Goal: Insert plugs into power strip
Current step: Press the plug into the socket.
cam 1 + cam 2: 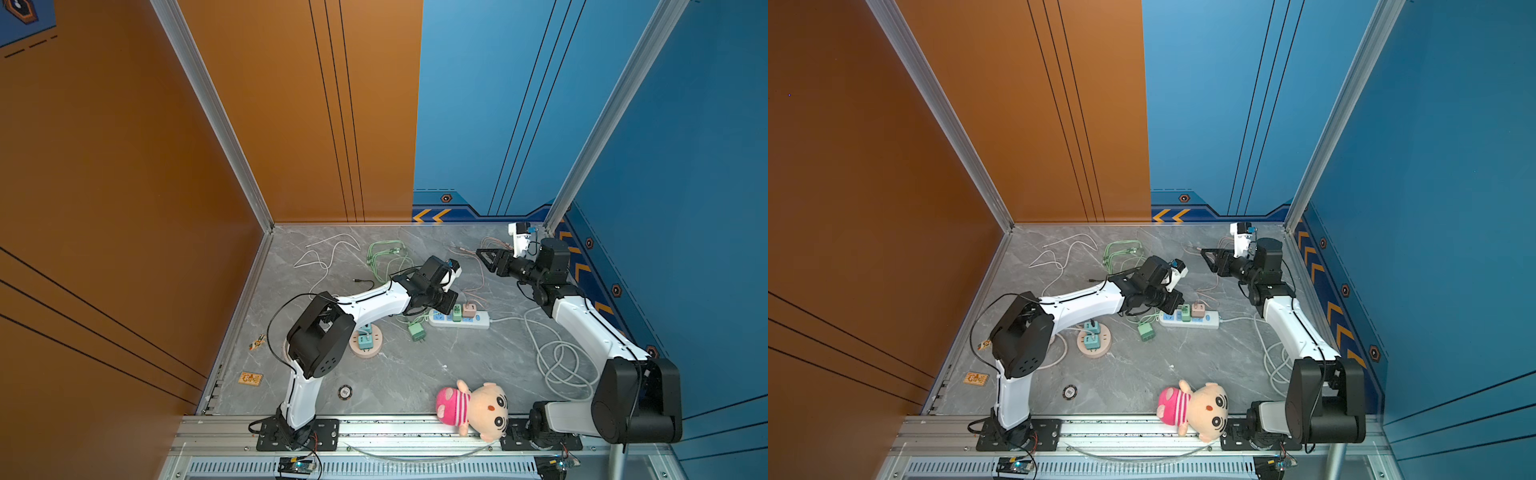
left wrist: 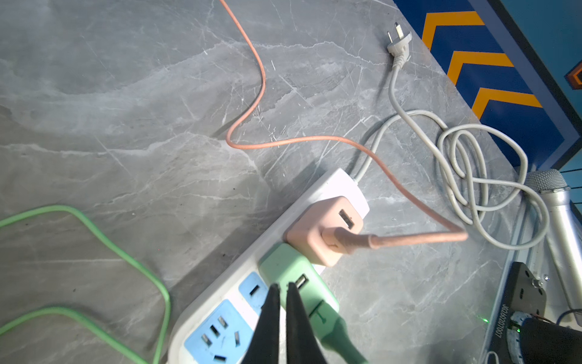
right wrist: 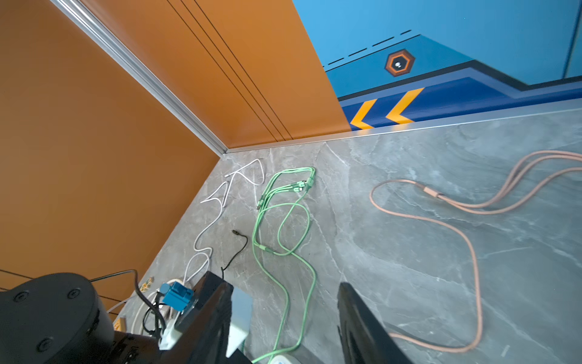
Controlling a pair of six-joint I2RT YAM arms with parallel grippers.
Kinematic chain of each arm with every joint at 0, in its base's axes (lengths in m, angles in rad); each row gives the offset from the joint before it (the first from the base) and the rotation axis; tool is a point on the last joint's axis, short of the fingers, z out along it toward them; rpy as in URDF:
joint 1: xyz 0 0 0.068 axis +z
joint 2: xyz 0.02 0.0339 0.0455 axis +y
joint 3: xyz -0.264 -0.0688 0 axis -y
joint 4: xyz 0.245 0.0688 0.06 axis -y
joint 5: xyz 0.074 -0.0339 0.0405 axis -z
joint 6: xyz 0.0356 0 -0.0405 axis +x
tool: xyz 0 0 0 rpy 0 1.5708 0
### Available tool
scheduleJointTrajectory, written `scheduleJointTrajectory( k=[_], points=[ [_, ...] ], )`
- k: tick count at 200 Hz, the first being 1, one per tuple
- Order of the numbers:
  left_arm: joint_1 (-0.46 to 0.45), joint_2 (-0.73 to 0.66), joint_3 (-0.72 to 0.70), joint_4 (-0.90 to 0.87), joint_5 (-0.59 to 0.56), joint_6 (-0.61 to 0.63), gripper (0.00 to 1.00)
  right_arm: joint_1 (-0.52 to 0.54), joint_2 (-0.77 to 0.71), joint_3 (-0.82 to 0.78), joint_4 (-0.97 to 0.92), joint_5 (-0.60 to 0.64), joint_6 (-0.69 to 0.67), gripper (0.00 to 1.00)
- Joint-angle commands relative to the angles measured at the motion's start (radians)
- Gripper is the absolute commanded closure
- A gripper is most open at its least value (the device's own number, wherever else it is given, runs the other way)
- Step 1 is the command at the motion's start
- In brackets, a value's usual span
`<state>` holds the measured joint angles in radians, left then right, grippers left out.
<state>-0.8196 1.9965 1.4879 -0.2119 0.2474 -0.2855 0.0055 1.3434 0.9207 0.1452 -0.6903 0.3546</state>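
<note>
Over the strip [image 2: 338, 184], the left gripper [image 2: 282, 285], pinched shut, sits at the seated green plug [image 2: 283, 264] beside the pink plug [image 2: 315, 233]; an off-centre push could tilt it or skid the strip. Behind, the right gripper [image 3: 278, 283] hangs open, empty.

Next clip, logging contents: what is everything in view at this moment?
power strip: one, white, mid-table
pink plug: one, in the strip
mint green plug: one, in the strip
loose plug: one, mint green, beside the strip
teal plugs: two, on the round base
round base: one, beige, by left arm
thin cables: several, green, pink, white, black, far table
thick cord: one, off-white, coiled near right arm
plush doll: one, pink and tan, front edge
orange tag: one, left edge
left gripper: one, black, shut, at the mint green plug
right gripper: one, black, open, empty, far right
</note>
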Motion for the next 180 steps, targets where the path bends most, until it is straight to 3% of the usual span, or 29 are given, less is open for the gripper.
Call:
scheduleJointTrajectory(
  k=[1,94,180],
  points=[
    [-0.006,0.032,0.036,-0.029,0.044,-0.012,0.91,0.003,-0.036,0.037,-0.113,0.083,-0.071,0.45],
    [-0.015,0.093,0.082,-0.107,0.124,-0.02,0.92,0.04,-0.027,0.089,-0.29,0.23,-0.157,0.52],
    [-0.041,0.192,0.142,-0.254,0.073,-0.04,0.94,0.083,-0.032,0.095,-0.354,0.318,-0.199,0.52]
  ],
)
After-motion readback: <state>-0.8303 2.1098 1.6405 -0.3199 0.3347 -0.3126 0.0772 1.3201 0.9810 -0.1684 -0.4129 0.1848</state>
